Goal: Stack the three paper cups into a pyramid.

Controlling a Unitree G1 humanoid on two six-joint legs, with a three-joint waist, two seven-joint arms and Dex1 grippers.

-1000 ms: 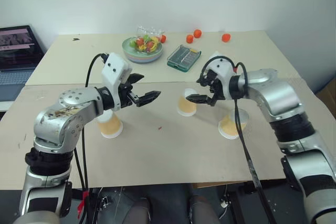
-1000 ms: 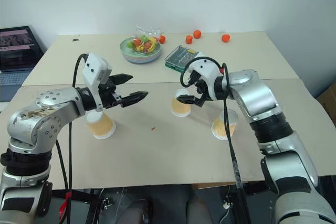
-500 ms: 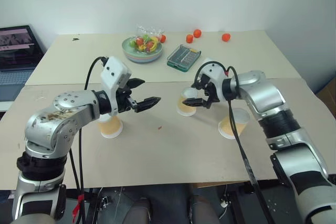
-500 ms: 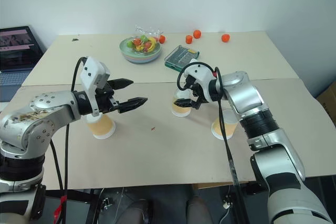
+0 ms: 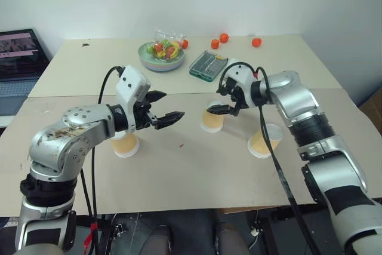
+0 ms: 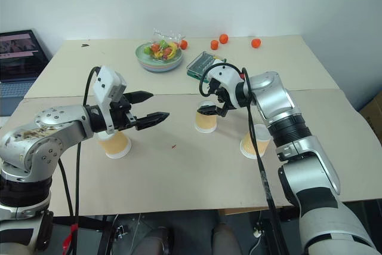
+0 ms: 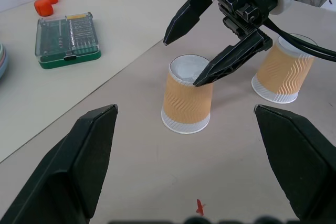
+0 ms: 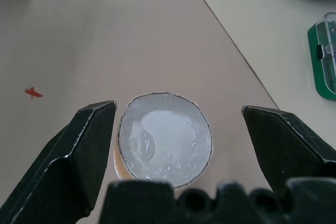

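Three paper cups stand upside down on the surface, apart from one another: the left cup (image 5: 126, 143) toward the surface's left edge, the middle cup (image 5: 212, 120) near its centre, and the right cup (image 5: 262, 141) toward the right edge and a little nearer the front edge. The right tool (image 5: 223, 99) hangs over the middle cup with its fingers spread wide, one on each side of the cup's white base, not touching it. The left tool (image 5: 163, 107) hovers above the surface between the left and middle cups, fingers also wide apart and empty. Toward the back edge sit a bowl of fruit (image 5: 161, 55), a green case (image 5: 209, 65) and small orange fruits (image 5: 224, 38).
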